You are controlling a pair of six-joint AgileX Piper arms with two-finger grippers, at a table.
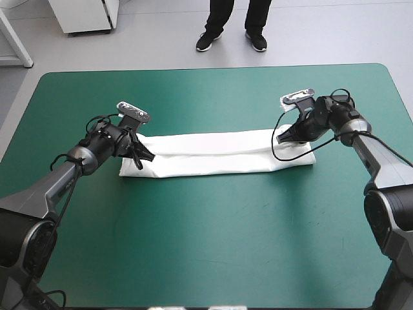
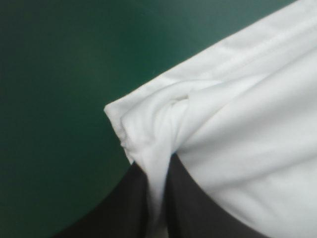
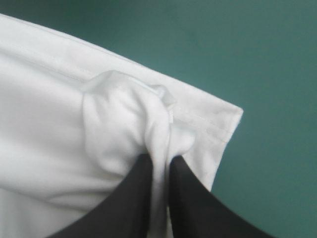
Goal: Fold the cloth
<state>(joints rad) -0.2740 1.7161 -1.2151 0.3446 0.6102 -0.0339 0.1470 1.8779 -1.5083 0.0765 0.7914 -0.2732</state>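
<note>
Teal-green cover (image 1: 206, 245) — hands (image 1: 145, 157) (image 1: 284, 135) low at T-shirt (image 1: 219, 155)

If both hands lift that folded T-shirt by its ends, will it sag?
Likely sags in the middle: the T-shirt bunches softly where the left hand and right hand pinch it. Its loose folded layers may slip apart.

No readable text, label, brand, number or sign in any view.

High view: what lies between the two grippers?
Only the T-shirt, a long folded white band, spanning from the left gripper to the right gripper, each shut on one end; the high view shows it.
</note>
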